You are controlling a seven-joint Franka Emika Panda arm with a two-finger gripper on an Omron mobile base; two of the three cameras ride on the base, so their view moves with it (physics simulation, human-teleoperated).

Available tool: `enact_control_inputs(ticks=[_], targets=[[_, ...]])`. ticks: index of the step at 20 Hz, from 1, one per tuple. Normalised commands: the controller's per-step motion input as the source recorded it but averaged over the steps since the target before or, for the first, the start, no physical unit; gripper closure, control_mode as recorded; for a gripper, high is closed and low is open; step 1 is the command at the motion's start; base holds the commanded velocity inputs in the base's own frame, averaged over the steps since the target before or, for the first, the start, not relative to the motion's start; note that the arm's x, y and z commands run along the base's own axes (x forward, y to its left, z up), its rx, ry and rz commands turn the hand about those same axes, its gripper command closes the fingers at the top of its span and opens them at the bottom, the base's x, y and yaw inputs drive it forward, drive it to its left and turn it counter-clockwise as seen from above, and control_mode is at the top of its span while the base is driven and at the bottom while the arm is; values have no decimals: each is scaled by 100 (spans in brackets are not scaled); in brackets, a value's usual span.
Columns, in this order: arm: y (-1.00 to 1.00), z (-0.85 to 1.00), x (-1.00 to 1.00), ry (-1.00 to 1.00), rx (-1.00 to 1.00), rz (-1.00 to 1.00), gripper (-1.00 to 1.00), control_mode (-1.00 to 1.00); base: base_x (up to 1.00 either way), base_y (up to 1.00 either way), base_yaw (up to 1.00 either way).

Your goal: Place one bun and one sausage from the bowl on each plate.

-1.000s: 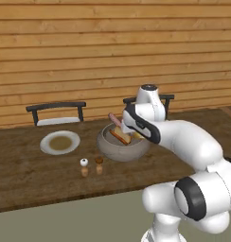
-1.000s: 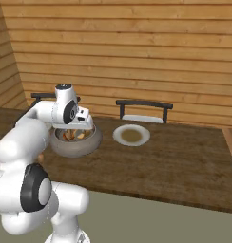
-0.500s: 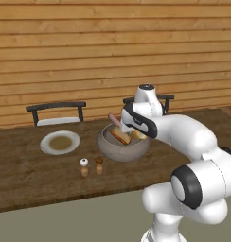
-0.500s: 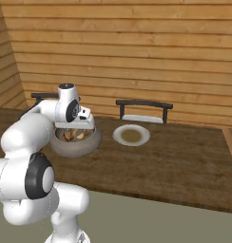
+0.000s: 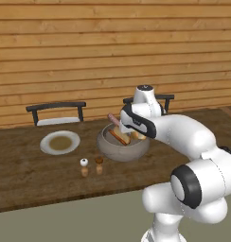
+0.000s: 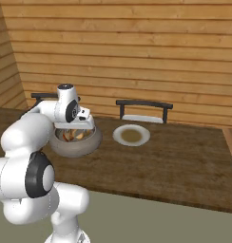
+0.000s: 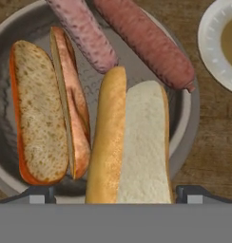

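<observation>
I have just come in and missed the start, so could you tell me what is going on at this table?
The robot arm is hanging its open pincer right above the grey bowl on the wooden table, holding nothing. In the hand view, both buns and both sausages lie inside the bowl. The white plates on either side of it carry no food yet, so no item has been served. Two small shakers stand in front of the bowl.

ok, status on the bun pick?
End effector open, empty, low over the bowl. Pale bun sits between the fingertips; darker bun and both sausages in the bowl. Plate bare. Nothing in the way.
</observation>
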Motion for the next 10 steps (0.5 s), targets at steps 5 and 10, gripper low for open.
enact_control_inputs(ticks=[5, 10], targets=[[0, -5, 0, 0, 0, 0, -100, -100, 0, 0, 0], [0, 0, 0, 0, 0, 0, -100, -100, 0, 0, 0]])
